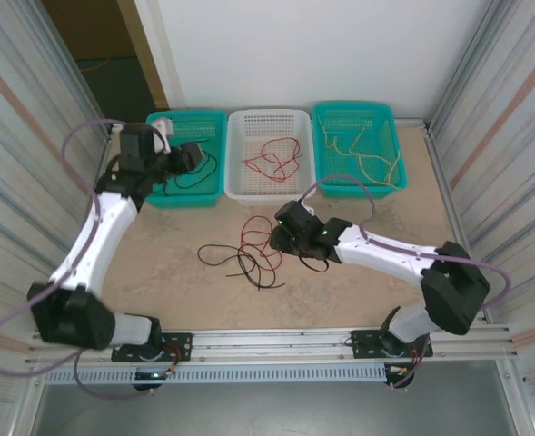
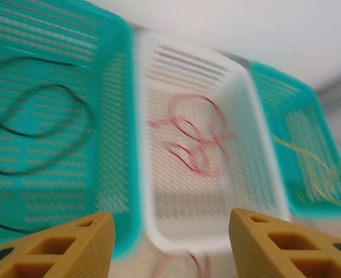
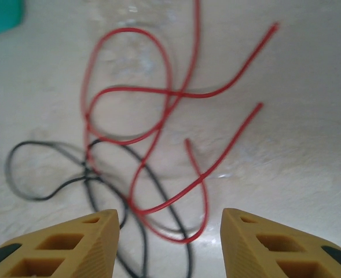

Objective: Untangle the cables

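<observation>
Right now two robot arms reach over a pale table with three baskets lined up along its far edge. A loose tangle of cables lies on the table in front of the white basket, with red strands looping over and under black ones.

The right gripper hovers just above this tangle, its yellow fingers partly open with nothing between them. Seen from its wrist, a red cable curls in overlapping loops with its free ends lying apart on bare table. A black cable crosses it near the left finger.

The left gripper hangs over the left teal basket, fingers likewise partly open and empty.

Sorted wires lie in the baskets: a black wire in the left teal one, red wires in the white, and yellow wires in the right teal basket.

These wires look very light, limp and a little springy. I judge they will drag their neighbours along wherever strands cross, and so thin a wire could slip out of a loose pinch.

The best hold seems to be a free red end or the outer arc of a red loop, clear of any black crossing. It could be pinched low against the table and lifted slowly so the black strand slides off.
</observation>
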You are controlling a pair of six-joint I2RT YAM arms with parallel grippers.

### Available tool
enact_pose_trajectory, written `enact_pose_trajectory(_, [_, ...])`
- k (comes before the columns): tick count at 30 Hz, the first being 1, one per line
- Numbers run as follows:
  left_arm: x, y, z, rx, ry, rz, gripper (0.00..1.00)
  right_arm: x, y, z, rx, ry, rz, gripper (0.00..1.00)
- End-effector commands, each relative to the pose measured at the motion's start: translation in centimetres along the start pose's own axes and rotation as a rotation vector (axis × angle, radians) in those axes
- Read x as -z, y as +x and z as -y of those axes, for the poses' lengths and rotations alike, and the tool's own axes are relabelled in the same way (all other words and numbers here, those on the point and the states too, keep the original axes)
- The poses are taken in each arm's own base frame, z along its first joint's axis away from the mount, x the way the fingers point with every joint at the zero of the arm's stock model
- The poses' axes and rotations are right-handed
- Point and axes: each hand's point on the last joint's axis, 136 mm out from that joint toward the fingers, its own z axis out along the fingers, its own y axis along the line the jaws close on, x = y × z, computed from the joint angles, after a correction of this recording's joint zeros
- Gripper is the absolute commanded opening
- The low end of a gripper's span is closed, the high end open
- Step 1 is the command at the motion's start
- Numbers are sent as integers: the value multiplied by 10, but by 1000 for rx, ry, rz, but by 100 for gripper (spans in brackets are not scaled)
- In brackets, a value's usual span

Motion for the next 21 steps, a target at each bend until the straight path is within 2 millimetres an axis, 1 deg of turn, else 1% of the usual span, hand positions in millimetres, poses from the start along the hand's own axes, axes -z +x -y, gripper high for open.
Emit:
enact_pose_trajectory(1, [19, 65, 12, -55, -4, -112, 57, -15, -21, 17, -76, 41, 45, 50])
enact_pose_trajectory(4, [40, 111, 20, -76, 29, -181, 58, -35, -37, 18, -92, -6, 45, 51])
enact_pose_trajectory(6, [53, 130, 21, -65, 52, -204, 59, -48, -44, 24, -115, -10, 46, 51])
enact_pose_trajectory(8, [66, 141, 22, -59, 74, -201, 60, -63, -46, 30, -138, -20, 25, 49])
enact_pose_trajectory(9, [71, 145, 23, -58, 88, -194, 61, -70, -46, 31, -147, -24, 11, 47])
enact_pose_trajectory(10, [75, 146, 23, -58, 99, -184, 61, -78, -46, 32, -152, -30, -3, 42])
enact_pose_trajectory(12, [78, 147, 22, -54, 105, -165, 63, -86, -47, 28, -142, -46, -20, 36])
enact_pose_trajectory(14, [78, 145, 23, -50, 108, -158, 63, -90, -51, 25, -124, -53, -15, 35])
enact_pose_trajectory(17, [73, 143, 31, -44, 131, -176, 62, -92, -56, 23, -102, -56, -6, 34])
enact_pose_trajectory(18, [71, 143, 34, -43, 139, -185, 62, -93, -57, 23, -103, -57, -6, 31])
enact_pose_trajectory(21, [67, 143, 41, -58, 148, -202, 61, -94, -57, 24, -106, -68, -8, 12])
